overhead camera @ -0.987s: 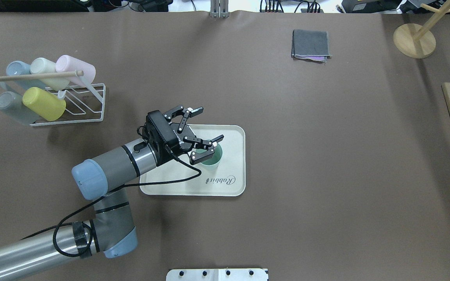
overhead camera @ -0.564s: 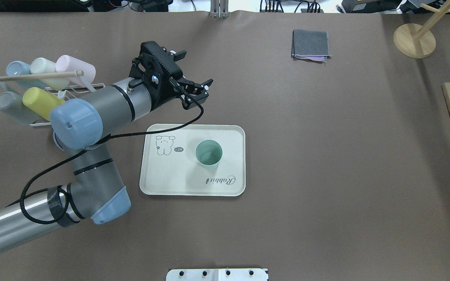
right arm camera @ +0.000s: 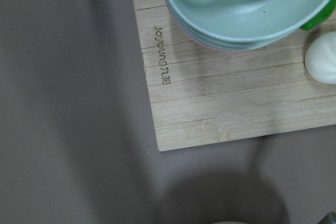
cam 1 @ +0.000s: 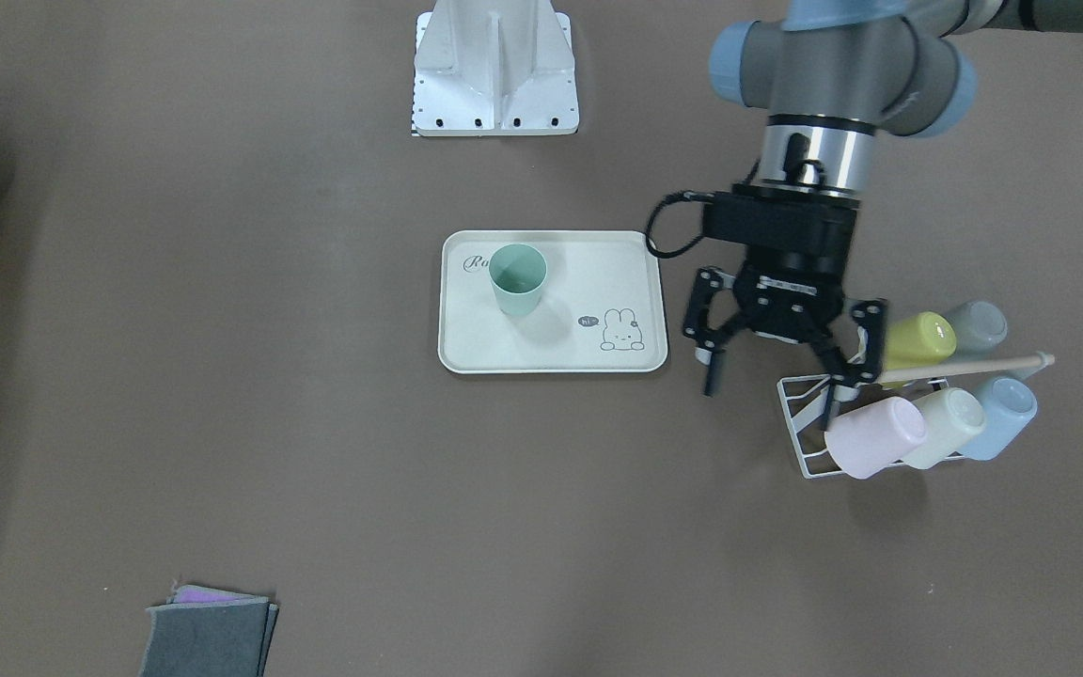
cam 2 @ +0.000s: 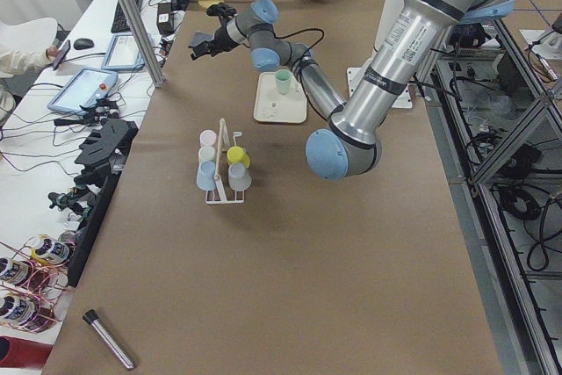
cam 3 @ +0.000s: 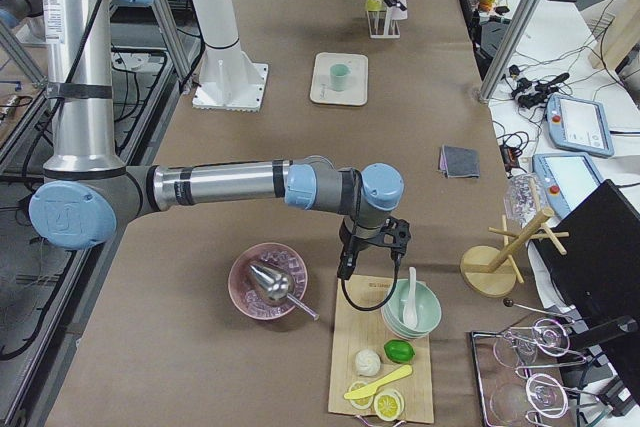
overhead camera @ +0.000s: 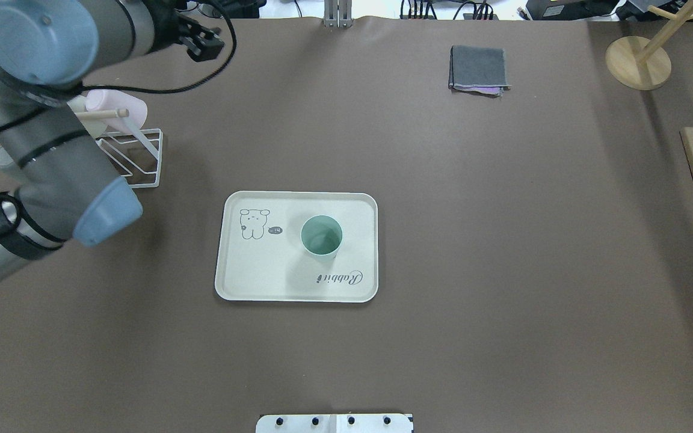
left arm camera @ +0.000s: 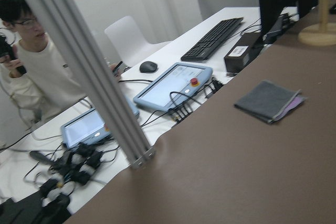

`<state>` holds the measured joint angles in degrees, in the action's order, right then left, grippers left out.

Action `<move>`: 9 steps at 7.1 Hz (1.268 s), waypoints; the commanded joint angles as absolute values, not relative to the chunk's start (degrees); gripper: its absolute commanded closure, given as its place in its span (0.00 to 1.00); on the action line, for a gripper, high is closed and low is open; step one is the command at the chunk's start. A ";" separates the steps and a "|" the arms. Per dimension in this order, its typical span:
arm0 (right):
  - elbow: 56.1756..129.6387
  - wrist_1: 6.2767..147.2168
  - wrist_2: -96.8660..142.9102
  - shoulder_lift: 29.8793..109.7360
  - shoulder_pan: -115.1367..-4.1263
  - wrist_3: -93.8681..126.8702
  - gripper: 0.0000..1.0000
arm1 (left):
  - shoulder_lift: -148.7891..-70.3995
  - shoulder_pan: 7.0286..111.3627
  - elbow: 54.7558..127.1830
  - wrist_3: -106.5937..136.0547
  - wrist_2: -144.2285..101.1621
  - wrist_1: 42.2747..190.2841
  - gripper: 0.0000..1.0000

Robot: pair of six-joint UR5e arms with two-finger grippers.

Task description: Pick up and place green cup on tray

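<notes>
left pincer point(cam 1: 775, 390): wide open, empty, near rack point(cam 1: 806, 461) | cup point(cam 1: 517, 277): upright on tray point(cam 1: 551, 353), well apart from pincer, on side away from rack | handling, judged: light, stiff, smooth plastic; best taken at rim wall | right pincer point(cam 3: 375, 245): wide open, empty

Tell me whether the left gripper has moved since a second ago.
Yes. The left gripper has left the tray, going up-left in the overhead view, past the cup rack.
</notes>
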<state>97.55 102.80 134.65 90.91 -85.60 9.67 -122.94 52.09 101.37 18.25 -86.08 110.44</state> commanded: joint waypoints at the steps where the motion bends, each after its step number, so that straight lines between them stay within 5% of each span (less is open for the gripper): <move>1: 97.38 102.83 134.65 90.88 -85.61 9.67 0.00 | -117.64 67.35 99.86 18.37 -98.22 99.42 0.02; 5: 97.73 102.83 134.65 90.97 -85.61 9.76 0.00 | -107.42 89.15 82.59 22.13 -137.84 99.15 0.02; 9: 97.56 102.39 134.30 91.14 -85.61 9.75 0.00 | -87.90 92.72 82.09 16.98 -140.73 108.01 0.02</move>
<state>97.42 102.58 134.29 91.18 -85.61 9.72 -91.84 92.27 82.36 19.39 -142.11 105.57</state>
